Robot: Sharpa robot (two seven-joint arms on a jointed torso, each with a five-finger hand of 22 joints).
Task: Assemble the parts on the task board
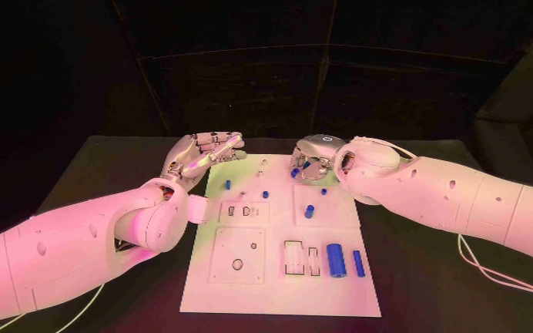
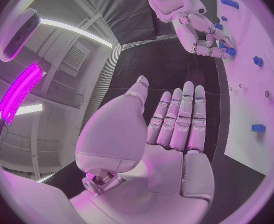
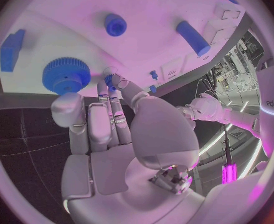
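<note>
The white task board [image 1: 283, 294] lies in the middle of the black table. My right hand [image 1: 312, 161] hovers over its far edge and pinches a small blue part [image 3: 109, 79] between thumb and fingertips, close to the board surface; the left wrist view shows that small blue part [image 2: 229, 51] too. A blue gear [image 3: 65, 75] sits right beside it. My left hand [image 1: 206, 153] is at the board's far left corner, fingers straight and apart, palm [image 2: 174, 134] bare. Two blue cylinders [image 1: 336, 260] lie near the front right, and small blue pegs [image 1: 310, 211] are scattered mid-board.
The board has square and slotted recesses [image 1: 238, 256] on its near half. A blue block [image 3: 11, 50], a round blue piece [image 3: 115, 24] and a blue cylinder [image 3: 193, 37] lie near my right hand. Cables [image 1: 480, 265] trail on the table at the right.
</note>
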